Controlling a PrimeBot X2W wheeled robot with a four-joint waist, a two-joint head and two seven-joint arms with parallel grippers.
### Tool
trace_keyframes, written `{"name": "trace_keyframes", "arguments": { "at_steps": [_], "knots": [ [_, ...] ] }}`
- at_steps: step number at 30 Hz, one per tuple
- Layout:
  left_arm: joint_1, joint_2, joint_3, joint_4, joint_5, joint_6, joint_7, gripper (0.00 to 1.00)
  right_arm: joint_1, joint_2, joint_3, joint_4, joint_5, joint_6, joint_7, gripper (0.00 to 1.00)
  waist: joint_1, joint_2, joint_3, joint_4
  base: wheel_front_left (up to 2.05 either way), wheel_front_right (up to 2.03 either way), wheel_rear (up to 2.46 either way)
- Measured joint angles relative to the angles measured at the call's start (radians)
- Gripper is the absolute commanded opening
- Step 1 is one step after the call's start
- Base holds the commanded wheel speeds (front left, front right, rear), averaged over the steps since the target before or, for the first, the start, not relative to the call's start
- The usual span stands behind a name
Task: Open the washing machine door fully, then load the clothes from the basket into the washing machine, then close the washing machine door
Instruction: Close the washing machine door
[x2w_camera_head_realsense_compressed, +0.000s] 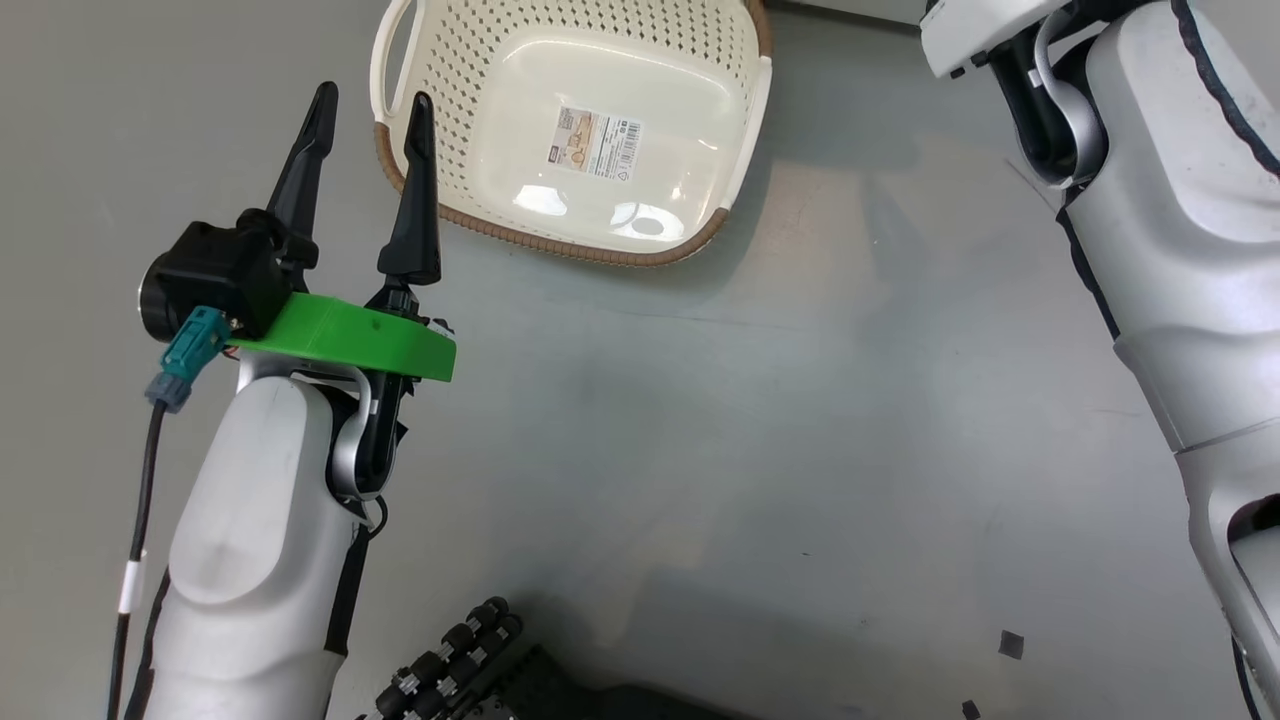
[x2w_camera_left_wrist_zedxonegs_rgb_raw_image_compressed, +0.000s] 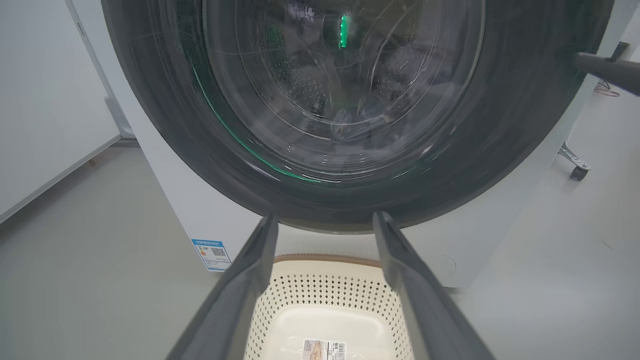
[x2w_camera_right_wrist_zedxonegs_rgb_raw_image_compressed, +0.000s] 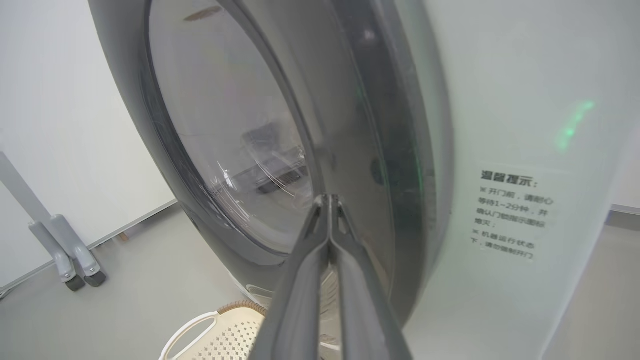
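One basket, one washing machine and one washing machine door.

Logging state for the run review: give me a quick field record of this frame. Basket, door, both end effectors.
basket: empty, on floor before the washing machine
washing machine door: against the machine front; latched or not, cannot tell
left end effector: open, empty, beside basket
right end effector: shut, tips at the door's black rim

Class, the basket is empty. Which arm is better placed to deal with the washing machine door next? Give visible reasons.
Right, probably. The right claw, shut, has its tips at the rim of the washing machine door; the left claw hangs open by the basket, farther from the door.
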Motion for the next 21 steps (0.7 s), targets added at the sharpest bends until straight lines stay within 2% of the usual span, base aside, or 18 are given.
{"name": "trace_keyframes", "arguments": {
  "at_steps": [14, 15, 16, 17, 21],
  "knots": [
    [0.067, 0.005, 0.077, 0.012, 0.040, 0.000, 0.000, 1.00, 0.199, 0.014, -0.050, -0.021, 0.023, 0.016, 0.000, 0.00, 0.0000, 0.0000, -0.113, -0.061, 0.00, 0.00, 0.00],
    [0.074, 0.006, 0.084, 0.013, 0.041, 0.000, 0.000, 1.00, 0.216, 0.013, -0.055, -0.021, 0.023, 0.016, 0.000, 0.22, -0.0001, 0.0000, -0.122, -0.068, 0.00, 0.00, 0.00],
    [0.082, 0.009, 0.089, 0.013, 0.042, 0.000, 0.000, 1.00, 0.232, 0.013, -0.059, -0.021, 0.023, 0.016, 0.000, 0.52, 0.0000, 0.0000, -0.131, -0.075, 0.00, 0.00, 0.00],
    [0.088, 0.014, 0.094, 0.014, 0.044, 0.000, 0.000, 1.00, 0.247, 0.013, -0.064, -0.021, 0.023, 0.016, 0.000, 0.98, 0.0000, 0.0000, -0.139, -0.082, 0.00, 0.00, 0.00],
    [0.121, 0.031, 0.125, 0.016, 0.051, 0.000, 0.000, 1.00, 0.299, 0.017, -0.076, -0.022, 0.023, 0.016, 0.000, 1.00, 0.0000, 0.0000, -0.171, -0.116, 0.00, 0.00, 0.00]
  ]
}}
